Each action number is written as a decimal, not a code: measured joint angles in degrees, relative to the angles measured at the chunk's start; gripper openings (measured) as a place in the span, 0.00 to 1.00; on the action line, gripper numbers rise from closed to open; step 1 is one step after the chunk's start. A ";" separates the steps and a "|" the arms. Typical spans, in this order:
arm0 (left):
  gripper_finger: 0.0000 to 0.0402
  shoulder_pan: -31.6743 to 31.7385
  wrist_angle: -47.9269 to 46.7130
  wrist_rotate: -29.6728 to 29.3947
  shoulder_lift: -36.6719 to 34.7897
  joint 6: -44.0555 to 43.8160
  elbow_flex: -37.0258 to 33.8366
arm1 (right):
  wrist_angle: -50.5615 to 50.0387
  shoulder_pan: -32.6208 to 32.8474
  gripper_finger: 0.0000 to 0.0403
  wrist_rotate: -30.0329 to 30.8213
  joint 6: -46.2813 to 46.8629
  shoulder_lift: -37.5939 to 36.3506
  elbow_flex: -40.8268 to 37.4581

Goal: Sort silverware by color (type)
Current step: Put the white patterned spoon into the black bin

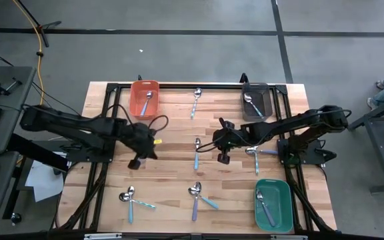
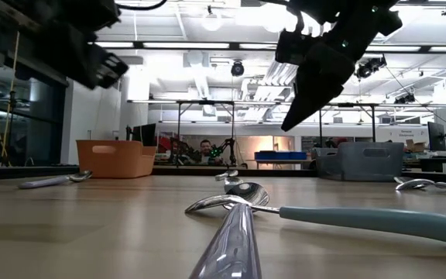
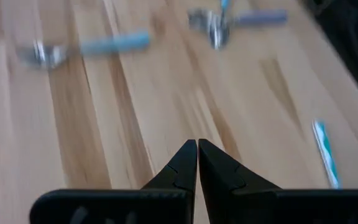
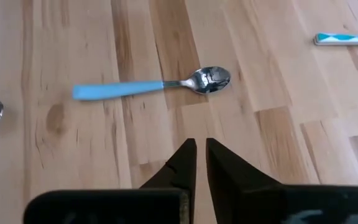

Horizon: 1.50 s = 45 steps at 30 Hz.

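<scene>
Wooden desk (image 1: 172, 170) seen from above, with three bins: orange bin (image 1: 145, 99) at far left, grey bin (image 1: 256, 101) at far right, green bin (image 1: 273, 205) at near right, each holding one spoon. By my count the sorting is only begun; about eight pieces of silverware lie loose, among them a blue spoon (image 1: 197, 154) at centre and pairs near the front edge. Left pincer (image 1: 137, 162) hangs closed and empty left of centre. Right pincer (image 1: 223, 157), nearly closed and empty, hovers just right of the blue spoon (image 4: 151, 86). Handle colours of far spoons are hard to tell; the left wrist view is blurred.
</scene>
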 joint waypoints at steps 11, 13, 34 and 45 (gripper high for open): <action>0.02 -17.18 -18.96 -4.77 0.69 -22.22 6.67 | 0.18 0.35 0.05 1.74 -0.61 0.01 -0.02; 0.04 -21.08 -20.21 -5.86 1.70 -26.10 7.35 | 0.18 0.45 0.05 1.85 -0.07 0.00 -0.02; 0.33 -42.28 -17.06 -11.97 30.15 -44.95 17.27 | 1.43 5.18 0.05 3.58 5.46 0.02 -0.07; 0.33 -43.48 -10.90 -13.79 38.25 -46.72 17.27 | 2.50 8.46 0.05 5.38 7.06 0.02 -0.07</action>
